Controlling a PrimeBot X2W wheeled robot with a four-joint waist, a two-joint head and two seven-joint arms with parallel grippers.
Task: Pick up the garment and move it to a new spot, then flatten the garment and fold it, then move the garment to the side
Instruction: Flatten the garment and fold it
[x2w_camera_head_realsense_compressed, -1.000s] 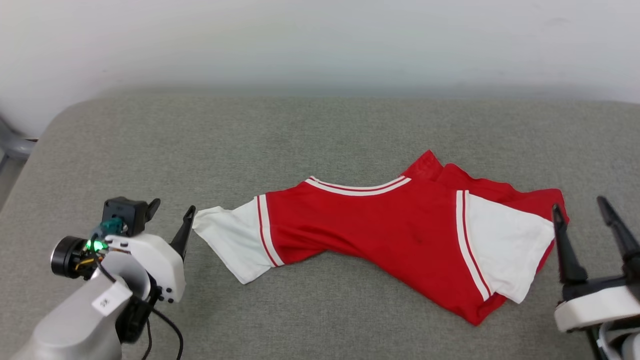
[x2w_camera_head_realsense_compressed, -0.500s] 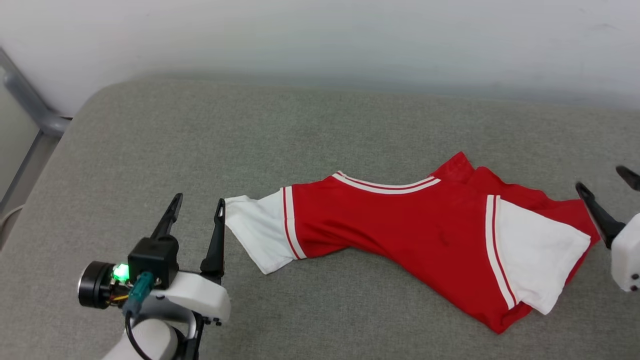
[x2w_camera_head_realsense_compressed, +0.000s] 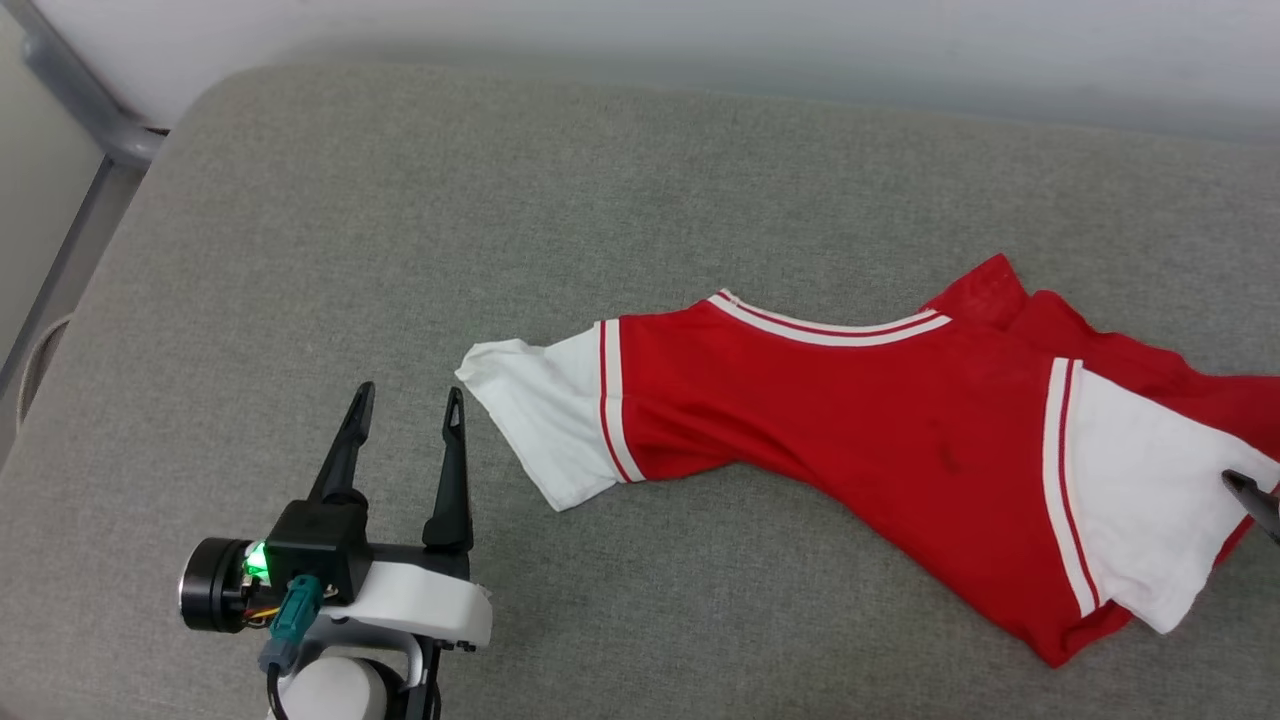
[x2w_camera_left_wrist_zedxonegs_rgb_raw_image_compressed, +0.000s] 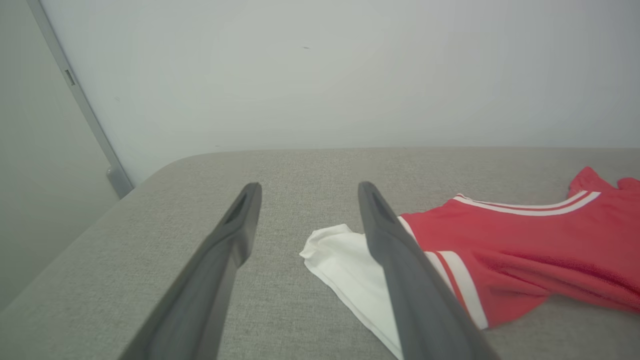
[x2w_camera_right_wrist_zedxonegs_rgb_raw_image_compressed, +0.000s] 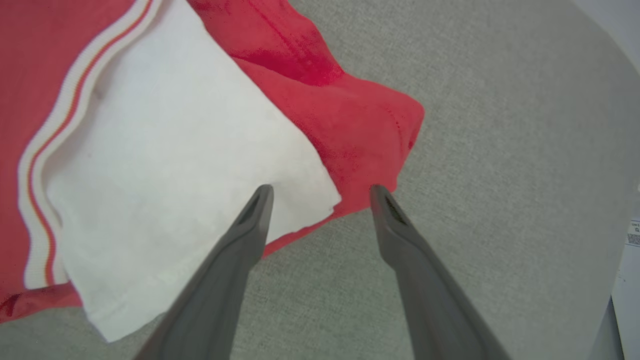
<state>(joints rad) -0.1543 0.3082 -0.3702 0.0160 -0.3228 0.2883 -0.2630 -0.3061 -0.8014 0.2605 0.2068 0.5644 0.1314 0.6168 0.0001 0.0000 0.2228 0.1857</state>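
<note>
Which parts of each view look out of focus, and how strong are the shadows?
Head view: even, soft light, garment sharp, faint shadow along its near edge. Left wrist view: left gripper blurred up close, garment fairly sharp. Right wrist view: right gripper soft-edged, garment slightly soft, no glare.

You've got the garment, a red jersey T-shirt with white short sleeves and red-white striped trim at the sleeve seams and neckline. It lies on the grey fabric tabletop, plain red face up, rumpled and not flattened. The neckline faces the tabletop's far edge. One sleeve is drawn out to a point toward the tabletop's left side. The other sleeve is folded over the red body, with red cloth bunched behind it toward the tabletop's right corner. The body runs slantwise. There is a small dark mark mid-body.
</note>
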